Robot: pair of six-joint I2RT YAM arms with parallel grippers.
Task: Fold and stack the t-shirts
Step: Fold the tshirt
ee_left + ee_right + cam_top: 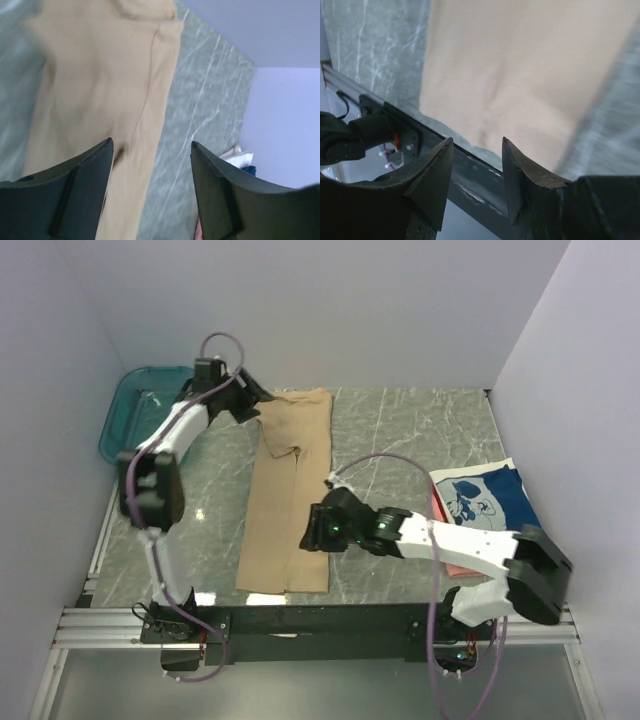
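Observation:
A pair of tan trousers lies folded into a long narrow strip down the middle of the table, from the back to the near edge. My left gripper [258,398] is open and empty above its far left corner; the tan cloth [100,85] fills the left wrist view. My right gripper [312,530] is open and empty over the strip's near right edge; the tan cloth [520,65] shows in the right wrist view. A navy t-shirt with white print [490,495] lies on a pink one [462,567] at the right.
A teal plastic basket [140,410] stands at the back left corner. The metal rail [300,625] runs along the near table edge and shows in the right wrist view [470,170]. White walls close in the table on three sides.

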